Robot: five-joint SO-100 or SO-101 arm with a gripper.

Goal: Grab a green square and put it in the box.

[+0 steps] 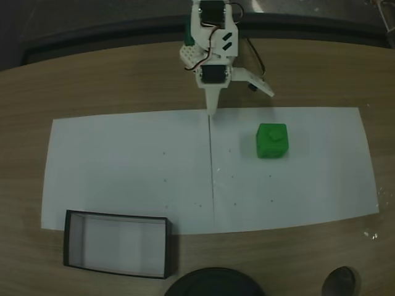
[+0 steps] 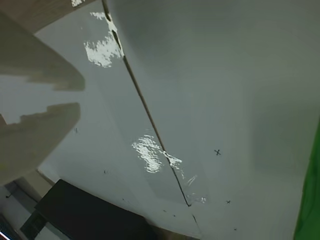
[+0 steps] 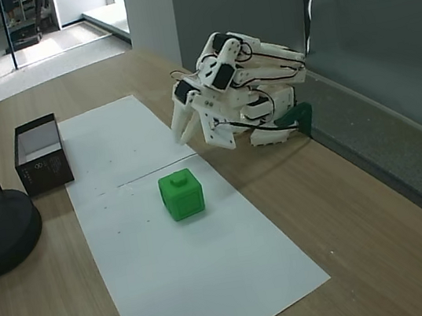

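A lab or workshop-like room is suggested; a wooden table point(image 3: 377, 205) is seen, with white paper sheets point(image 3: 186, 257) laid flat and marked with small pen crosses; a white 3D-printed arm point(image 3: 243, 81) with exposed wiring is folded at the table's far edge; a round black stand base point(image 3: 0, 233) is placed on the wood; grey partition walls point(image 3: 380, 13) and a bright floor beyond are shown in a fixed view.
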